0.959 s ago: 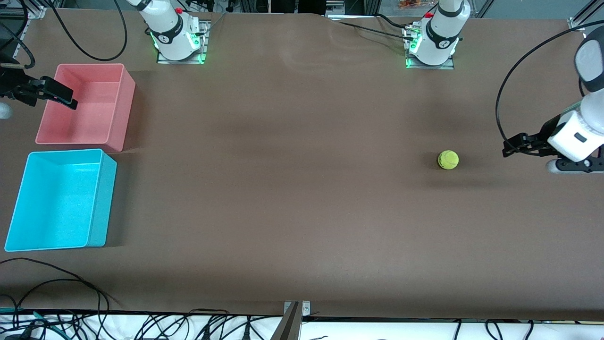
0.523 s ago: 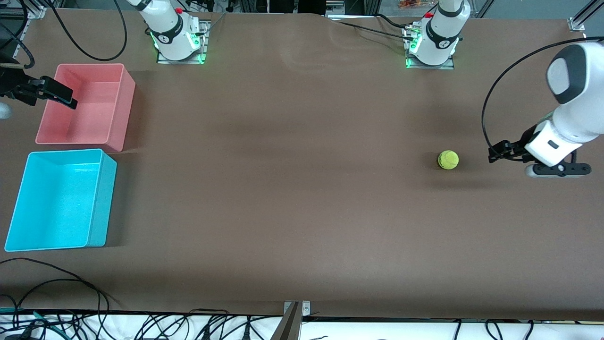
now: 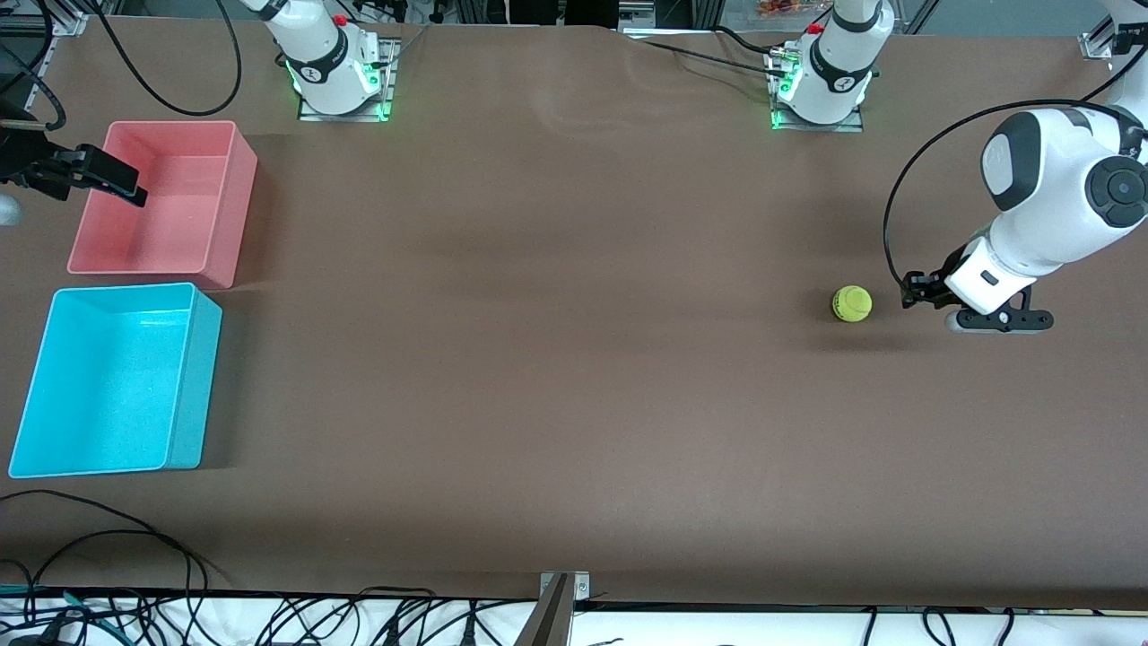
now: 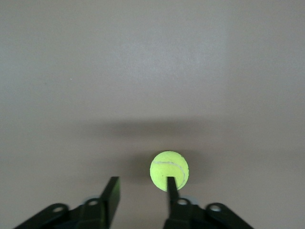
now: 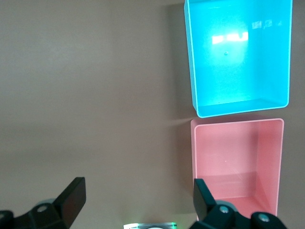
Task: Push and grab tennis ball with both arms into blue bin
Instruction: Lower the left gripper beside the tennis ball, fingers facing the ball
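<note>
The fuzzy yellow-green tennis ball [image 3: 852,303] is seen on the matte brown table [image 3: 556,377] toward the left arm's end. The left gripper [image 3: 913,291] is held well above the table near the ball, fingers parted. The right gripper [image 3: 112,182] is spread wide over the smooth pink bin [image 3: 229,215], beside the glossy blue bin [image 3: 193,395].

front camera looks down across the table [image 3: 574,377] toward the bases; wrist cameras look past their jaws.
</note>
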